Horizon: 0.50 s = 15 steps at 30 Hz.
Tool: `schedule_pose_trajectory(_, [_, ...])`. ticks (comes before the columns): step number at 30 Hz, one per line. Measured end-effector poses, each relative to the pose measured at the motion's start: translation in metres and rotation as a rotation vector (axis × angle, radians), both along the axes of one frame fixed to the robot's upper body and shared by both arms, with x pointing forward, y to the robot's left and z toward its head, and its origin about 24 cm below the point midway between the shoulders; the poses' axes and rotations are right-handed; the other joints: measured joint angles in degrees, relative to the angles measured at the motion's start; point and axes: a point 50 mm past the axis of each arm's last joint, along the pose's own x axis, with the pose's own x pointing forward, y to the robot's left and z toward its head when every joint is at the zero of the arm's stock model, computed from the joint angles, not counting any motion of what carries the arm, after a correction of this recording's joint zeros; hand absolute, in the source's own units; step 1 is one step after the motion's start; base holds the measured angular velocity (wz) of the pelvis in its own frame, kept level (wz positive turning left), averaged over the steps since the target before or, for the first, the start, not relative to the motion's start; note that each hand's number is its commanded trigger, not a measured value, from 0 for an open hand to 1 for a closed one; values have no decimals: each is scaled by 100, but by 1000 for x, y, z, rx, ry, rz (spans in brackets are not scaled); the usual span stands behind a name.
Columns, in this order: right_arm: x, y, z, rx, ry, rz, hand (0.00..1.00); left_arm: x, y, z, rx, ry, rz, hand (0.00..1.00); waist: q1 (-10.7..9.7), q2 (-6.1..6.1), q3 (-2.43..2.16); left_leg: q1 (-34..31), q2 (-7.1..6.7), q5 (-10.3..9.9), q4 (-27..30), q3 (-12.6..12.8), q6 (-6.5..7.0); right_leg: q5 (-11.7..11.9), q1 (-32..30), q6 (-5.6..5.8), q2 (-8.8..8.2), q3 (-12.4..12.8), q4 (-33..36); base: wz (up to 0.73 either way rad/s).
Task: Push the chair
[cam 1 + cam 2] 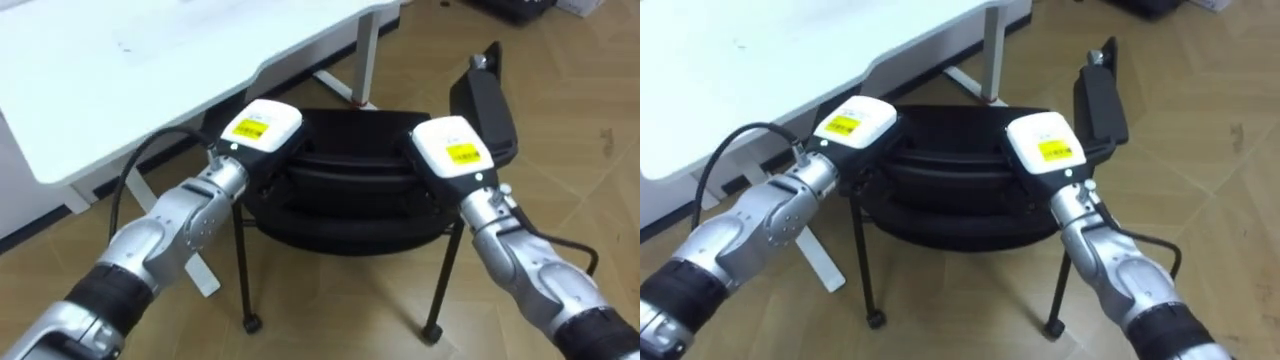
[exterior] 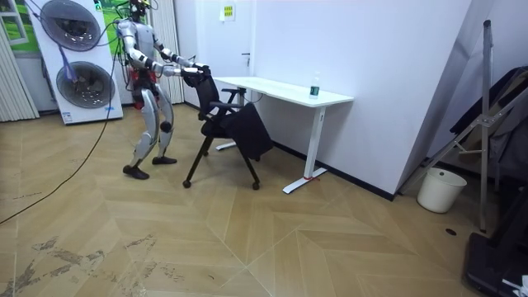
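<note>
Both forearms are reaching up from the lower corners of the eye views, the left one from the lower left and the right one from the lower right. The left hand (image 1: 258, 128) is lying on the left end of the top edge of the black chair (image 1: 345, 195), and the right hand (image 1: 452, 147) is lying on the right end of that edge. Only the white backs of the hands are facing the camera. The fingers are going over the far side of the backrest, so I cannot tell whether they are curling round it or lying straight.

The chair is sitting in the middle of the frame on the wooden floor (image 1: 570, 110), its thin dark legs (image 1: 243, 270) running down towards the lower edge. An armrest (image 1: 484, 100) is sticking out at the upper right. Just beyond the chair, the white worktop (image 1: 150, 60) is taking up the upper left of the frame.

In the room view, the robot is standing in the upper left in a stride, with its arms stretched forward to the chair's back. The chair is standing between the robot and the near end of the worktop. A small bottle (image 2: 314, 89) is standing on the worktop's far end. Behind the robot, two stacked round-doored machines (image 2: 78, 58) are standing against the wall. A white bucket (image 2: 440, 190) is sitting at the right, well apart from the chair.
</note>
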Motion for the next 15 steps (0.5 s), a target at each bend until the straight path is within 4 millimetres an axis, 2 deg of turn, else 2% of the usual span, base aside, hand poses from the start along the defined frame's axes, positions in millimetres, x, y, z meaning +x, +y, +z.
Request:
schedule_pose_trajectory(2, [0, 3, 0, -2, -9, -1, 100, 0, 3, 0, 0, -11, 0, 100, 49, 9, 6, 25, 10, 1, -75, -58, -7, -22, -144, -40, 73, 118, 93, -11])
schedule_pose_trajectory(4, [0, 8, -1, 1, -13, 1, 100, 0, 7, -2, -2, -25, 6, 100, 270, 16, 10, 106, 57, 67, -271, -162, -95, -245, -572, -154, 371, 416, 31, -20])
schedule_pose_trajectory(5, [-1, 12, -2, 3, -5, 3, 100, -1, 11, -5, -2, -23, 13, 100, 295, 13, 12, 203, 78, 113, -397, -292, -162, -256, -732, -195, 571, 452, -236, 0])
schedule_pose_trajectory(6, [-1, 13, -3, 2, 0, 4, 100, -2, 12, -6, 0, -22, 16, 100, 294, 16, 17, 249, 86, 135, -452, -385, -197, -238, -796, -222, 662, 454, -424, 27])
schedule_pose_trajectory(7, [-1, 15, -4, 1, 10, 14, 100, -5, 16, -9, -4, -25, 22, 100, 297, 6, 22, 336, 96, 178, -558, -569, -270, -92, -938, -303, 809, 469, -852, 51])
schedule_pose_trajectory(8, [-3, 17, -5, -2, 18, 26, 100, -7, 18, -12, -7, -31, 27, 100, 242, -6, 24, 386, 97, 197, -614, -815, -362, 223, -1021, -308, 932, 480, -1417, 68])
schedule_pose_trajectory(9, [-3, 18, -6, 0, 20, 30, 100, -8, 19, -13, -6, -34, 29, 100, 181, -14, 20, 388, 96, 192, -613, -959, -416, 435, -1018, -318, 990, 508, -1699, 111])
schedule_pose_trajectory(10, [-5, 19, -8, 0, 27, 36, 100, -10, 20, -15, -5, -32, 32, 100, 36, -44, 14, 405, 73, 185, -608, -1292, -538, 787, -926, -329, 1070, 589, -1920, 132])
schedule_pose_trajectory(11, [-6, 19, -8, 0, 28, 42, 100, -11, 20, -16, -7, -30, 31, 100, -37, -87, -2, 425, 8, 177, -579, -1520, -644, 955, -803, -495, 1078, 439, -1893, 125])
schedule_pose_trajectory(12, [-6, 19, -7, 1, 25, 45, 100, -12, 19, -17, -11, -31, 30, 100, -39, -91, -4, 432, 14, 156, -571, -1621, -697, 965, -785, -553, 1044, 268, -1834, 100])
schedule_pose_trajectory(14, [-6, 15, -6, -3, 24, 38, 100, -13, 15, -17, -30, -41, 27, 100, -59, -92, -3, 454, 123, 195, -619, -1951, -863, 829, -607, -835, 1045, -261, -1810, 91])
schedule_pose_trajectory(15, [-6, 14, -6, -5, 23, 37, 100, -13, 14, -17, -34, -42, 27, 100, -57, -94, -4, 465, 145, 208, -630, -1982, -887, 821, -560, -912, 1050, -365, -1784, 89])
